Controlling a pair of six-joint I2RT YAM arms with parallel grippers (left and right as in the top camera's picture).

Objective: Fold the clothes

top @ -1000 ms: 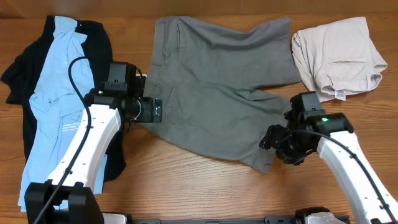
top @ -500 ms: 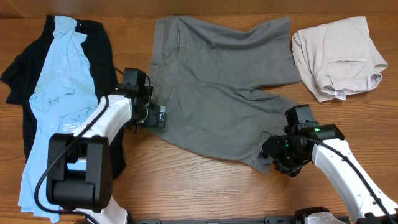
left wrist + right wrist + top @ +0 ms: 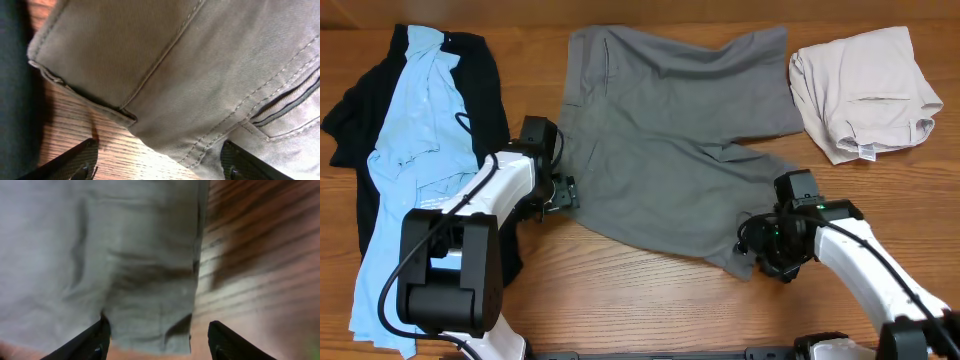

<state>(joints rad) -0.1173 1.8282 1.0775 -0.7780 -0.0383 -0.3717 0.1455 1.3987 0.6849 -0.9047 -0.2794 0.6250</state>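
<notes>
Grey twill sits between both sets of fingers. L gripper (image 3: 160,167) is spread wide w/ nothing clamped, one finger on bare wood and the other over cloth, straddling the near end of the waistband (image 3: 100,50). R gripper (image 3: 157,342) is likewise released, its fingers either side of the near leg hem (image 3: 150,325), which lies flat on the table (image 3: 620,300). Outward from there, the grey shorts (image 3: 670,150) lie spread in the table's middle. Their long axis runs side to side, waistband toward the L arm and leg hems toward the R arm, so each arm is already at its own end of the near edge. The key relation is that the rest of the shorts lies beyond both grippers, away from the robot, so a fold prob. means pinching this edge and carrying it over. The light-blue shirt (image 3: 410,130) on the black garment (image 3: 485,70) lies just left of the shorts; the beige shorts (image 3: 865,90) lie just right of the far leg.
</notes>
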